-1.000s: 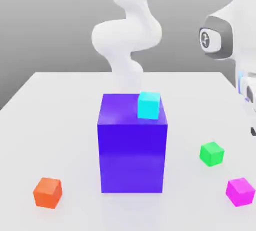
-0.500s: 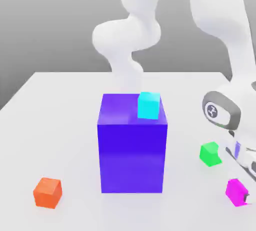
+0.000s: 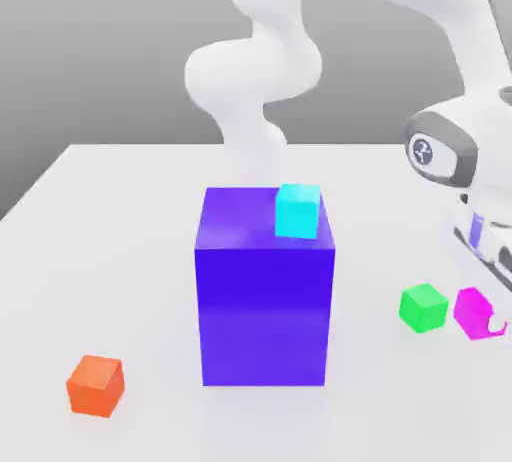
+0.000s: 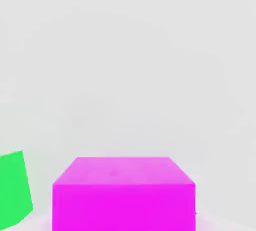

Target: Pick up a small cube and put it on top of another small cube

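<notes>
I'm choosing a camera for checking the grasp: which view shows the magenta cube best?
The hand view: the magenta cube looms large there, top face plain. The exterior view shows it smaller, partly covered by the gripper.

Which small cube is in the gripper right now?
The magenta one: the gripper has it, while the green, orange and cyan cubes are free.

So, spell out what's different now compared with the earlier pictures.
The magenta cube has been taken hold of by the pincer and has risen in the exterior view; the arm rose with it after first coming down. The green, orange and cyan cubes and blue block stayed put.
</notes>
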